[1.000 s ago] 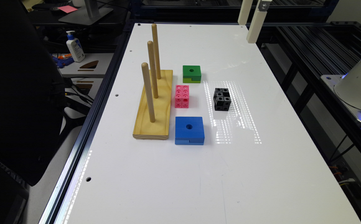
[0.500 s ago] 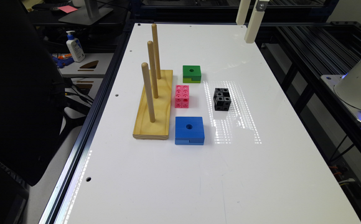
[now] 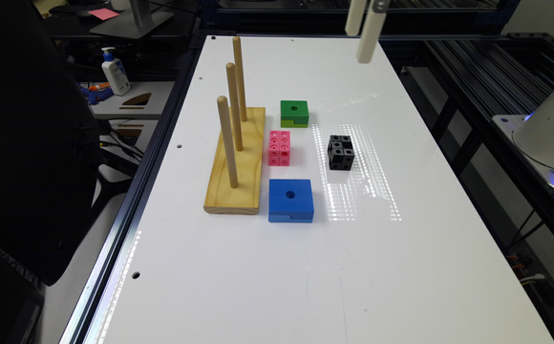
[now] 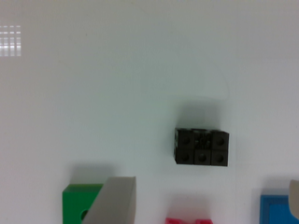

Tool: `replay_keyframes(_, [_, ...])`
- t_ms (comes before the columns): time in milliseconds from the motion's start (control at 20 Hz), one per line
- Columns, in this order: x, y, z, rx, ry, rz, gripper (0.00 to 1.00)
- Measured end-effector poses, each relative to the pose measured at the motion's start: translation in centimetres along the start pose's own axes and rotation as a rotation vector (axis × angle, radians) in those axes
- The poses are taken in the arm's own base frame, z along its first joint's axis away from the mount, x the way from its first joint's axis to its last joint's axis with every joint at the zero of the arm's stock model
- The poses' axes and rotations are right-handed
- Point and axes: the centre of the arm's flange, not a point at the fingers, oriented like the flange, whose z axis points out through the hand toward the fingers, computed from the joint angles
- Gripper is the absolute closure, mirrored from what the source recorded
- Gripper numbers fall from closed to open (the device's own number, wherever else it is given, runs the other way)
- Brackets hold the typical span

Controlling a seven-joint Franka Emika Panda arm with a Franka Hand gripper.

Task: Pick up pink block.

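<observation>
Glossy white desk (image 3: 267,267), smooth enough to throw back a grid of ceiling-light dots, framed by dark metal rails with a few small holes along one long edge. Cluttered side bench off past that edge, with a white pump bottle (image 3: 115,71) standing on it.

Sitting roughly mid-desk toward the holed long edge: a pale wooden base (image 3: 239,169), flat rectangular slab with visible grain, carrying three upright round dowels in a row. Just beside that slab, on the side away from the rail, the pink block (image 3: 279,148): bright pink plastic, little joined cubes with round holes, lying flat and apart from everything around it. Also peeking in as a blurry pink sliver in the wrist view (image 4: 189,220).

Further along toward the far short edge, a green block (image 3: 294,113), squarish plastic with one round hole on top and a notch cut in its side. Toward the near short edge, a blue block (image 3: 291,200), bigger flat square, same hole-and-notch build, nearly touching the wooden slab's corner. Out toward the desk's middle, a black cube cluster (image 3: 340,151), matte black, same holed-cube style as the pink one.

Gripper (image 3: 364,28) hanging high over the middle of the desk, well apart from all blocks, off-white fingers (image 4: 114,200) spread wide with nothing between them.
</observation>
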Motion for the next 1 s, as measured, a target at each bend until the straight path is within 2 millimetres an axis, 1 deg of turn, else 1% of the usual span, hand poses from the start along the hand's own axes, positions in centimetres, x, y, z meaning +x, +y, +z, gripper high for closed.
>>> replay_keyframes(150, [1.2,-1.2,0.4,-0.002,-0.004,-0.001,0.00])
replay_keyframes(450, [3.0,-3.0,0.9,-0.002,-0.006,-0.001,0.00])
replay_keyframes(800, [3.4,-3.4,1.2,-0.004,-0.008,-0.001,0.00])
replay_keyframes(1000, [3.4,-3.5,2.8,-0.015,-0.020,-0.001,0.00])
